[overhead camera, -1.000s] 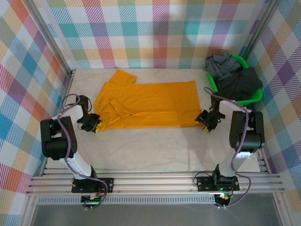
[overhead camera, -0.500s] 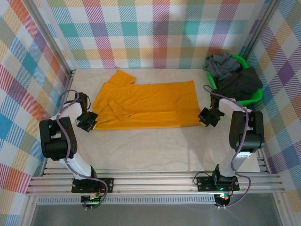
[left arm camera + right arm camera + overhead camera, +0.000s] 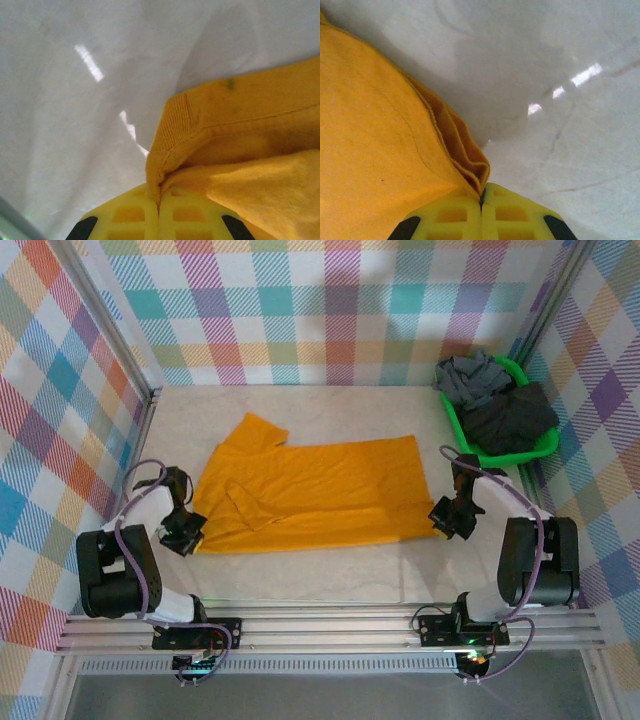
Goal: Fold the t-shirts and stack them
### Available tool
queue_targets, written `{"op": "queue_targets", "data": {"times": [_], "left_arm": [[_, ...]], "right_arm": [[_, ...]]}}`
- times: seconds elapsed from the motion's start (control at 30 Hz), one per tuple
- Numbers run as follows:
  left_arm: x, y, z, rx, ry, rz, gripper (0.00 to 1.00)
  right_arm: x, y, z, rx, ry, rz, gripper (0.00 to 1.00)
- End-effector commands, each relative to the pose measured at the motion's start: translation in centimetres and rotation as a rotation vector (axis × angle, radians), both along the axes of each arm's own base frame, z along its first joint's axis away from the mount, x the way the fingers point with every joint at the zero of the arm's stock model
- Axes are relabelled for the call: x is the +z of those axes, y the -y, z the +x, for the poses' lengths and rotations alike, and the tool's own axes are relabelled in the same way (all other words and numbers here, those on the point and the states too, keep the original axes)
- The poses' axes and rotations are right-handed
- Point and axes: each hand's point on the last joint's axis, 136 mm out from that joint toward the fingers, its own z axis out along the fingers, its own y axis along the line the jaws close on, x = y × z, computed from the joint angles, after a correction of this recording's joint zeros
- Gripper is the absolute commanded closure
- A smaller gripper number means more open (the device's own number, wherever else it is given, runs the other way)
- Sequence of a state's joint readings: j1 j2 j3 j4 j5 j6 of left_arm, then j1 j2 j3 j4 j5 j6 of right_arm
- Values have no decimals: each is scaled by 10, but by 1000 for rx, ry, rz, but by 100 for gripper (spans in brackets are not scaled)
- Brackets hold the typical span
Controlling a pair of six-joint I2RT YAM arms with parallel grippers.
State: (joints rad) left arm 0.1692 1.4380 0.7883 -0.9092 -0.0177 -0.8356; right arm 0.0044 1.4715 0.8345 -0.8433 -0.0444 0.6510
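I am looking down on a pale, marble-patterned table (image 3: pixel 320 575) boxed in by pastel plaid walls (image 3: pixel 320 310), with an aluminium rail (image 3: pixel 320 625) running along the near edge where both arm bases are bolted. The orange t-shirt (image 3: pixel 310 495) is lying folded in half lengthwise across the middle of the table, one sleeve pointing toward the far left. In the far right corner a green basket (image 3: pixel 548 448) is holding the grey t-shirt (image 3: pixel 470 375) and the charcoal t-shirt (image 3: pixel 515 418), both crumpled.

From overhead I am seeing the left pincer (image 3: pixel 187 535) sitting at the shirt's near left corner and the right pincer (image 3: pixel 448 522) at its near right corner, but that view is too coarse to show the jaws.

The wrist cameras are giving me that detail. The left pincer (image 3: pixel 159 212) is clamped closed on the orange t-shirt (image 3: pixel 240 145), its yellow fingers (image 3: pixel 127 216) pinching a ribbed, stitched edge, with light glinting off the glossy table (image 3: pixel 75 100). The right pincer (image 3: pixel 481 206) is likewise closed on the orange t-shirt (image 3: pixel 370 150), gripping a layered hem fold just above the table (image 3: pixel 560 75).
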Motion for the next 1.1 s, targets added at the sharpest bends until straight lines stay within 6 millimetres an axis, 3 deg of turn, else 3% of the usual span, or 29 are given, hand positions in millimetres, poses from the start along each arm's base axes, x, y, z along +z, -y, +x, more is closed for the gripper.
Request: {"op": "queue_targets", "data": {"times": [0.0,0.07,0.17,0.23,0.33,0.4,0.53,0.63,0.73,0.87,1.07], "left_arm": [[-3,-2,-15,43,-34,13,90],[-2,-3,-13,38,-36,14,82],[15,-11,-7,23,-23,70,51],[38,-14,2,-9,32,136,42],[67,0,19,-36,148,143,42],[70,27,32,-39,223,63,43],[50,99,48,-15,294,-147,44],[33,129,51,6,285,-196,43],[22,146,60,10,278,-221,42],[10,146,68,-16,246,-184,47],[-3,150,71,-35,206,-176,67]], "right_arm": [[-4,1,-19,-44,-52,-2,100],[-8,-2,-21,-54,-66,18,99],[-3,-7,-17,-66,-38,41,73],[11,-7,-7,-60,38,37,59],[47,-21,21,22,230,70,50],[71,-52,44,132,375,191,47],[110,-129,63,358,537,484,46],[121,-163,63,464,560,555,45],[122,-176,66,472,551,597,46],[120,-179,66,479,538,603,46],[117,-174,63,477,522,572,47]]}}
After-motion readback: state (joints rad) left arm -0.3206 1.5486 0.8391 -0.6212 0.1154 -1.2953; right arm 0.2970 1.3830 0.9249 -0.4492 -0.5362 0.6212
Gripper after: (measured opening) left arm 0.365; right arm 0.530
